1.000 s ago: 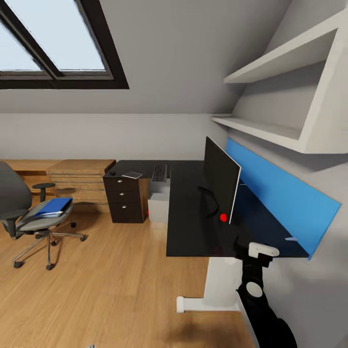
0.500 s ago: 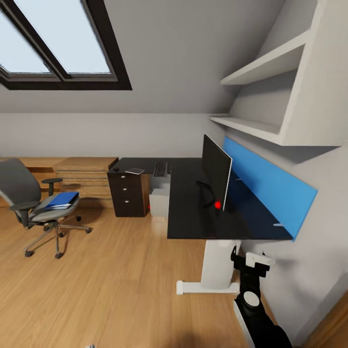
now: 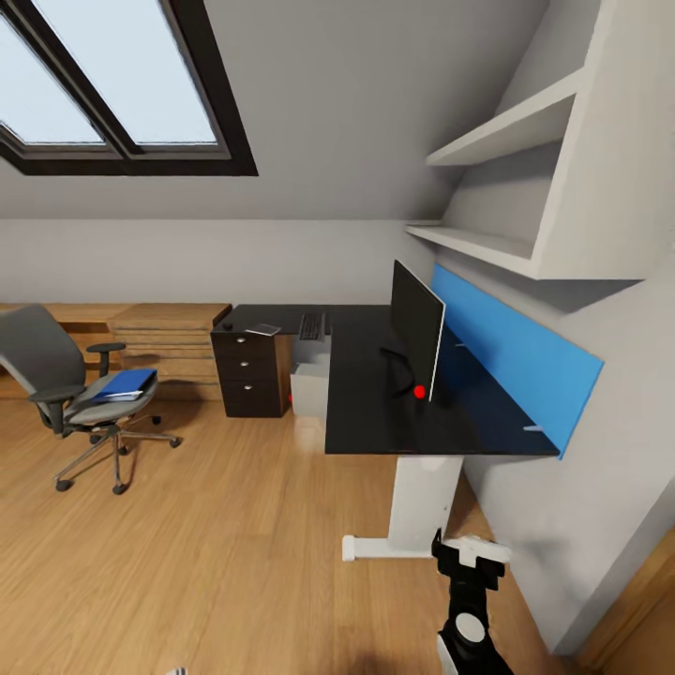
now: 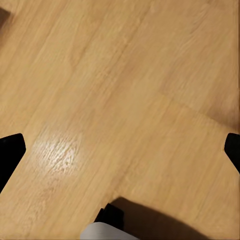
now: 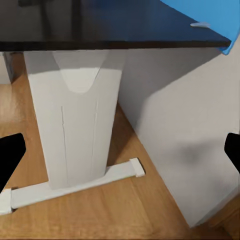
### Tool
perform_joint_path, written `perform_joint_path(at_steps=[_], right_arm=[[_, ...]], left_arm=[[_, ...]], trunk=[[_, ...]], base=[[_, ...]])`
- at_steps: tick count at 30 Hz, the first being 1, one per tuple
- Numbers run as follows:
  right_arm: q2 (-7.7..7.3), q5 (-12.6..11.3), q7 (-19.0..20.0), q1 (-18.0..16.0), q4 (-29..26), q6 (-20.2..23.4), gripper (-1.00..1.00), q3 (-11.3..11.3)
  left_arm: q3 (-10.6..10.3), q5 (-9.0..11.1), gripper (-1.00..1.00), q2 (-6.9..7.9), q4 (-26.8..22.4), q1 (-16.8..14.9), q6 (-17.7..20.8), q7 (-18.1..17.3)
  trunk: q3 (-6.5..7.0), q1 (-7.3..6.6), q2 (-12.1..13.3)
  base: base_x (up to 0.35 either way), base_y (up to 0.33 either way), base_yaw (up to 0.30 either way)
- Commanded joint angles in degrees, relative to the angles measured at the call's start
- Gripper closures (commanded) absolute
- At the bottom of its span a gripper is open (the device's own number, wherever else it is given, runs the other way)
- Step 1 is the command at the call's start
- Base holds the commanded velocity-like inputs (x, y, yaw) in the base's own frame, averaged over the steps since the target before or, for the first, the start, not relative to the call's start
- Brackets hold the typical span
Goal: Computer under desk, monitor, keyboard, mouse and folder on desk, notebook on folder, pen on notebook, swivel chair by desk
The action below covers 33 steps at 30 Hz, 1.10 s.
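The black desk [image 3: 370,412] stands along the right wall with the monitor [image 3: 417,326] upright on it. The keyboard [image 3: 310,326], grey notebook [image 3: 263,330] and small mouse [image 3: 227,326] lie on its far wing, above the drawer unit [image 3: 247,375]. Under the desk sits the light grey computer [image 3: 309,392]. At far left, the swivel chair [image 3: 52,370] carries the blue folder [image 3: 125,384]. I cannot make out the pen. My right gripper [image 3: 469,553] [image 5: 120,155] is open near the white desk leg [image 5: 75,125]. My left gripper [image 4: 120,155] hangs open over bare floor.
Low oak cabinets [image 3: 169,337] line the back wall. A blue panel [image 3: 511,356] and white shelves [image 3: 497,244] are on the right wall, a skylight [image 3: 112,84] above. Oak floor [image 3: 216,525] lies open between chair and desk.
The whole view has pulled back from the desk and turned slightly, so desk and chair look smaller. My right arm sits lower in the picture. Nothing on the desk or chair has moved.
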Motion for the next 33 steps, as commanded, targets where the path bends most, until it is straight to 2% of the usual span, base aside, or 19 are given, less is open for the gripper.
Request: perform_joint_path(at_steps=[1,8,9,12,13,14,19,23,28,31,33], right_arm=[[0.06,0.7,-0.4,0.0,1.8,-0.9,-1.0,0.1],[0.07,0.9,-0.1,0.0,14.1,-10.5,-1.0,0.2],[-0.07,1.0,0.0,0.0,21.0,-16.9,-1.0,0.2],[-0.14,1.0,0.1,0.0,24.2,-19.2,-1.0,0.2],[-0.17,1.0,0.3,0.0,26.2,-20.5,-1.0,0.2],[-0.2,0.8,2.0,0.0,31.6,-24.3,-1.0,0.0],[0.02,0.7,4.5,0.0,32.6,-24.7,-1.0,-0.2],[0.17,0.6,5.8,0.0,33.2,-24.8,-1.0,-0.2],[0.21,0.6,6.3,0.0,33.9,-24.8,-1.0,-0.2],[0.22,0.6,6.4,-0.1,34.0,-24.8,-1.0,-0.2],[0.22,0.7,6.5,-0.1,34.1,-24.8,-1.0,-0.1]], left_arm=[[-0.4,0.3,-1.0,0.05,-0.1,0.0,0.2,0.5],[-0.4,0.3,-1.0,-0.17,-0.1,0.0,0.2,0.5],[-0.4,0.3,-1.0,-0.5,0.0,0.0,0.3,0.5],[-0.4,0.4,-1.0,-0.97,0.2,0.0,0.3,0.5],[-0.4,0.4,-1.0,-1.38,0.6,0.0,0.3,0.5],[-0.4,0.4,-1.0,-3.49,4.1,0.0,0.2,0.3],[-0.4,0.4,-1.0,-4.23,5.2,0.0,0.1,-1.5],[-0.4,0.2,-1.0,-4.33,5.5,0.0,-0.1,-3.4],[-0.4,0.2,-1.0,-4.26,5.7,0.0,-3.7,-3.9],[-1.2,-1.3,-1.0,-4.32,6.1,0.0,-5.7,-4.0],[-1.8,-3.1,-1.0,-4.41,6.2,0.0,-6.2,-3.9]], trunk=[[0.13,-0.22,0.4],[1.38,-1.76,3.2],[1.56,-1.98,3.6],[2.1,-2.64,4.8],[2.28,-2.86,5.2],[2.46,-3.08,5.6],[3.28,-4.18,7.6],[3.18,-4.18,7.6],[2.98,-4.18,7.6],[2.81,-4.18,7.6],[2.72,-4.18,7.6]], base=[[-0.004,0.0,0.0],[-0.001,0.0,0.0],[0.0,0.0,0.0],[0.0,0.0,0.0],[0.0,0.0,0.0],[0.0,0.0,0.08],[0.0,0.0,0.173],[0.0,0.0,0.234],[0.005,0.005,0.244],[0.118,0.114,0.204],[0.183,0.189,0.125]])
